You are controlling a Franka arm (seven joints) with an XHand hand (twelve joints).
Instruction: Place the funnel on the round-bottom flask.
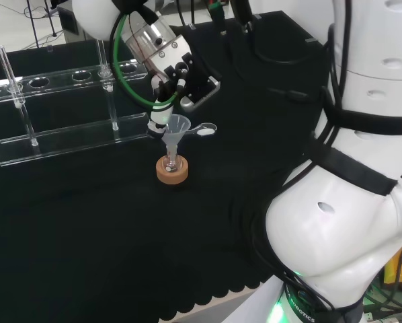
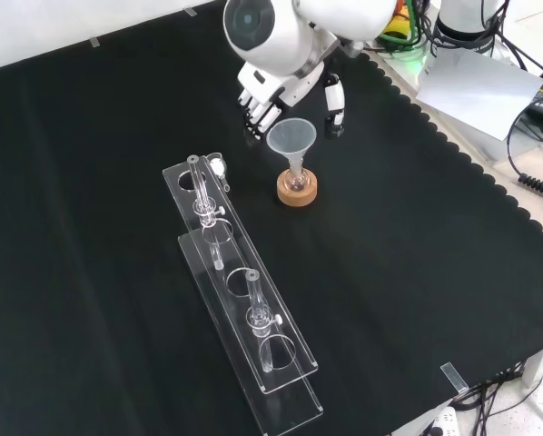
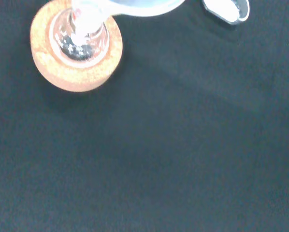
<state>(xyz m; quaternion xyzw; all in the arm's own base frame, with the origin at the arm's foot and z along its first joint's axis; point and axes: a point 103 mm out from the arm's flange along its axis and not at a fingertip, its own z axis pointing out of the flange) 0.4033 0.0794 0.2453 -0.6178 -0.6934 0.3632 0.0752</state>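
On the cork ring (image 2: 297,190) the funnel (image 2: 292,139) sits stem-down in the round-bottom flask (image 2: 296,181), hand (image 2: 270,95) open just behind, holding nothing; a clipped rim could tip it.

Around the flask on its cork ring (image 2: 297,190) you have bare black cloth on the bench (image 2: 408,272) toward the front view's right and bottom, so that side is free to pass. To the front view's left, the clear rack (image 2: 253,309) with its upright tubes stands near the ring and runs down toward the bottom edge. The funnel (image 2: 291,138) sits upright in the flask neck, so the way straight down is taken. The hand (image 2: 271,95) hangs just beside the funnel's rim, at the front view's top. In the head view a small clear scoop (image 1: 204,129) lies on the cloth just right of the funnel.
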